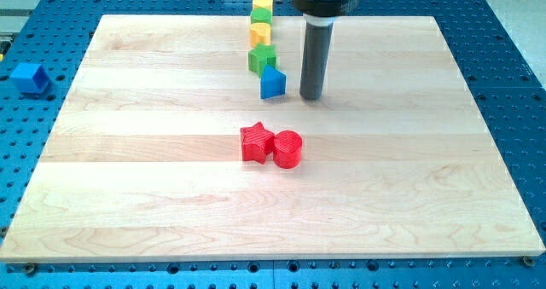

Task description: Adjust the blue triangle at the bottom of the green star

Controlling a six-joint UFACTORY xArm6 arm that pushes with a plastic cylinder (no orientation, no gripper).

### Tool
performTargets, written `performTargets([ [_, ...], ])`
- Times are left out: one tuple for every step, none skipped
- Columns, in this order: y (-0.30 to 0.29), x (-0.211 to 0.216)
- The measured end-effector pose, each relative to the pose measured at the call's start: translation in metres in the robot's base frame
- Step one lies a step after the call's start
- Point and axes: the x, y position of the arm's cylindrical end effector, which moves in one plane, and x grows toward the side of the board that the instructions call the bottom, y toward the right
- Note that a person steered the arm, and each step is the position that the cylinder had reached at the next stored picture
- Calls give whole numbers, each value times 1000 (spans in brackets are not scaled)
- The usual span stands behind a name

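The blue triangle [272, 83] lies on the wooden board [128, 178], touching the lower right of the green star [261, 59]. My tip [311, 96] rests on the board just to the right of the blue triangle, a small gap between them. The rod rises straight up to the view's top.
Above the green star runs a column of blocks toward the view's top: a yellow block [259, 34], a green block [260, 16] and a yellow block [263, 2]. A red star [256, 142] and a red cylinder [287, 149] touch near the board's middle. A blue cube [29, 78] sits off the board at the left.
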Motion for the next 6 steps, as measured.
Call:
performTargets([
  [-16, -10],
  [-37, -5],
  [-49, 2],
  [-9, 36],
  [43, 109],
  [-10, 190],
])
